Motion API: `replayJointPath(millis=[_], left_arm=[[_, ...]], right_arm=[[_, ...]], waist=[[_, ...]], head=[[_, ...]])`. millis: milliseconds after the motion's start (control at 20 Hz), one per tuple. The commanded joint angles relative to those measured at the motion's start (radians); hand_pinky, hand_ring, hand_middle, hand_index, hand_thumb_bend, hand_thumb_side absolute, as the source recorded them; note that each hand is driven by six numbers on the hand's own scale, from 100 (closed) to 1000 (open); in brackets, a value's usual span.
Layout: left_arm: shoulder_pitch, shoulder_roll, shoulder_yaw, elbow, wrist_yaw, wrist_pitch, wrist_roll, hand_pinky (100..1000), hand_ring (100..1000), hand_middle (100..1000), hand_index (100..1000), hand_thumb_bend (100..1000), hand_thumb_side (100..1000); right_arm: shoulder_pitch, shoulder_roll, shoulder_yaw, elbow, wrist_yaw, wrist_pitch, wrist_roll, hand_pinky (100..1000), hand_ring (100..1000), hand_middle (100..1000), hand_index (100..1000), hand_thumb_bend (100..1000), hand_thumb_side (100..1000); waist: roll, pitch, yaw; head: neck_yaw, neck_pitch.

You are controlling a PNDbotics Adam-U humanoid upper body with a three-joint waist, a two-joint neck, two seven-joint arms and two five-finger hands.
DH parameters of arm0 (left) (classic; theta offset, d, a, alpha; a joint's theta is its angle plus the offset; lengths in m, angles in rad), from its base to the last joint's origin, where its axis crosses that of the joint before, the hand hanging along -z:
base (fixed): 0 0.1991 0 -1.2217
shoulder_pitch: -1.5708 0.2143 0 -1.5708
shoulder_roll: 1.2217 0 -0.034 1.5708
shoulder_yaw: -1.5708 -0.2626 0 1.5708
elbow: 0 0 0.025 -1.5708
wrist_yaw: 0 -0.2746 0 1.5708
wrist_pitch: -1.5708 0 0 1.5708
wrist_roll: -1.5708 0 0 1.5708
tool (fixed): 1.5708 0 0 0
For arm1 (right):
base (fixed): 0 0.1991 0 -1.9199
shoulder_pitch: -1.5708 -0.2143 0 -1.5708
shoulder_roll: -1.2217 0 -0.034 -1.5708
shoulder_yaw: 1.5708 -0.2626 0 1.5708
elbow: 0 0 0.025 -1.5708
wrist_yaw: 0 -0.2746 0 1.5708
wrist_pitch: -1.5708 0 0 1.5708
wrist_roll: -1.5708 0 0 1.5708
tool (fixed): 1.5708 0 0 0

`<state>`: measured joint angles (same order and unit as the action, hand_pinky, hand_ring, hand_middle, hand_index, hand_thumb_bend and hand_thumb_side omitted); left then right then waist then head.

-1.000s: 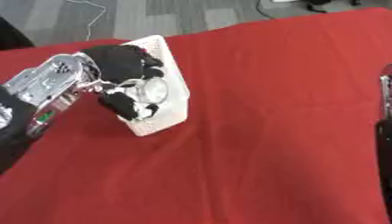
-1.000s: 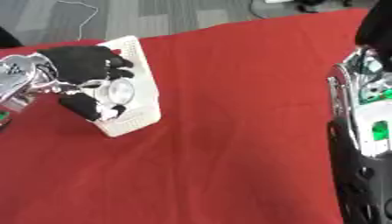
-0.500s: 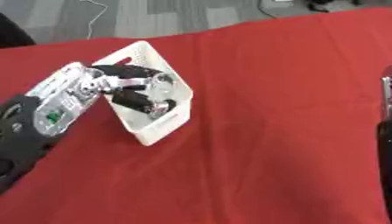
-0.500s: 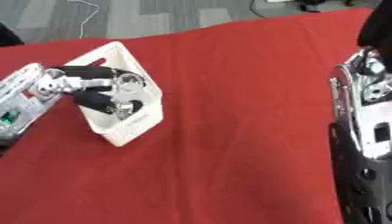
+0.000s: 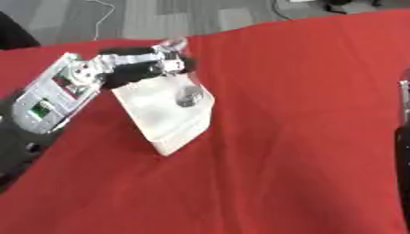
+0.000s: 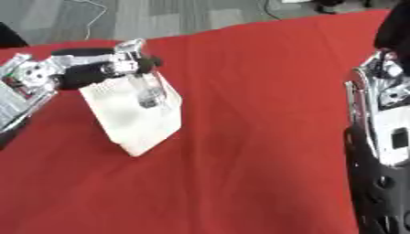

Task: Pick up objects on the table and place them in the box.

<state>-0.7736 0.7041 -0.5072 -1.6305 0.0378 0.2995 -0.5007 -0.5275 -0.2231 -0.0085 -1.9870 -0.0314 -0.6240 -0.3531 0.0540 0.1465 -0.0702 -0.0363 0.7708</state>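
Note:
A white box (image 5: 164, 119) lies askew on the red table (image 5: 288, 137), left of centre. Over its far right part, a clear glass hangs upright from my left hand. My left hand (image 5: 140, 68) hovers over the box's far rim, its fingers (image 6: 137, 61) stretched out to the right and around the glass's upper part, holding it. My right arm (image 6: 383, 132) fills the right edge. A dark shape at its top (image 6: 392, 29) may be the hand.
Grey floor and a cable (image 5: 100, 18) lie beyond the table's far edge. The red cloth between the box and my right arm bears nothing and is slightly creased.
My left hand has pulled up and back out of the box to its far rim. The clear glass it carried is still in its grasp, now upright.

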Motion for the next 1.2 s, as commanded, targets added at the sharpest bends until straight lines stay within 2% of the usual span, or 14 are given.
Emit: replayJointPath(millis=[50,100,250,350,450,500,550,600,700,900,950,1000,1050,1200], left_arm=[[-0.028,0.065,0.001,-0.059,-0.259,-0.043,-0.058,1000,1000,1000,1000,643,1000],[-0.028,0.070,0.000,-0.067,-0.366,-0.078,-0.080,1000,1000,1000,1000,568,1000],[-0.027,0.075,-0.003,-0.075,-0.633,-0.192,-0.130,1000,1000,1000,1000,570,1000],[-0.028,0.074,-0.008,-0.072,-0.765,-0.257,-0.158,1000,1000,1000,1000,599,765],[-0.029,0.069,-0.012,-0.064,-0.889,-0.317,-0.189,1000,1000,1000,1000,645,673],[-0.027,0.066,-0.014,-0.059,-0.936,-0.343,-0.197,1000,1000,1000,1000,748,595],[-0.025,0.063,-0.016,-0.053,-0.977,-0.367,-0.203,1000,1000,1000,1000,657,641],[-0.022,0.060,-0.017,-0.046,-1.006,-0.386,-0.206,1000,1000,1000,1000,869,566],[-0.015,0.054,-0.021,-0.029,-1.060,-0.421,-0.207,1000,1000,1000,1000,968,571],[0.001,0.042,-0.025,-0.002,-1.118,-0.463,-0.177,1000,1000,1000,996,930,592],[0.004,0.037,-0.023,0.001,-1.121,-0.469,-0.159,1000,1000,1000,987,890,595],[0.007,0.032,-0.017,-0.002,-1.108,-0.467,-0.124,1000,973,942,926,224,914],[0.011,0.026,0.000,-0.019,-1.053,-0.442,-0.048,1000,934,932,926,139,1000],[0.035,0.033,0.041,-0.121,-0.728,-0.292,0.193,858,840,912,921,100,1000]], right_arm=[[-0.004,-0.020,-0.008,-0.013,0.005,0.002,-0.004,357,338,335,465,100,1000],[-0.002,-0.021,-0.008,-0.013,0.006,0.002,-0.005,356,338,335,465,100,1000],[0.002,-0.024,-0.009,-0.013,0.009,0.003,-0.006,356,338,334,465,100,1000],[0.005,-0.025,-0.009,-0.013,0.009,0.003,-0.006,355,337,334,465,100,1000],[0.006,-0.026,-0.009,-0.013,0.010,0.004,-0.007,354,337,333,465,100,1000],[0.006,-0.026,-0.010,-0.013,0.010,0.004,-0.007,355,337,333,465,100,1000],[0.006,-0.026,-0.010,-0.013,0.010,0.004,-0.007,354,337,333,465,100,1000],[0.006,-0.025,-0.010,-0.013,0.010,0.004,-0.007,355,337,334,465,100,1000],[0.005,-0.025,-0.010,-0.013,0.010,0.003,-0.008,355,337,333,465,100,1000],[0.006,-0.022,-0.009,-0.013,0.010,0.003,-0.007,354,337,333,465,100,1000],[0.006,-0.022,-0.009,-0.013,0.010,0.003,-0.006,355,337,333,465,100,1000],[0.006,-0.022,-0.009,-0.013,0.010,0.002,-0.006,354,336,332,465,100,1000],[0.008,-0.022,-0.010,-0.013,0.011,0.002,-0.006,353,335,332,465,100,1000],[0.012,-0.025,-0.013,-0.013,0.013,0.004,-0.005,352,335,331,464,100,1000]], waist=[[0.000,-0.020,0.005],[0.000,-0.021,0.006],[-0.002,-0.022,0.010],[-0.003,-0.023,0.012],[-0.004,-0.023,0.013],[-0.005,-0.023,0.013],[-0.005,-0.023,0.013],[-0.005,-0.022,0.013],[-0.005,-0.022,0.013],[-0.006,-0.022,0.012],[-0.007,-0.022,0.012],[-0.008,-0.021,0.012],[-0.009,-0.021,0.015],[-0.010,-0.020,0.021]], head=[[-0.015,-0.001],[-0.017,-0.001],[-0.022,-0.001],[-0.022,-0.001],[-0.020,-0.001],[-0.020,-0.001],[-0.019,-0.001],[-0.019,-0.001],[-0.019,-0.001],[-0.016,-0.001],[-0.016,-0.001],[-0.016,-0.001],[-0.017,-0.001],[-0.014,-0.001]])
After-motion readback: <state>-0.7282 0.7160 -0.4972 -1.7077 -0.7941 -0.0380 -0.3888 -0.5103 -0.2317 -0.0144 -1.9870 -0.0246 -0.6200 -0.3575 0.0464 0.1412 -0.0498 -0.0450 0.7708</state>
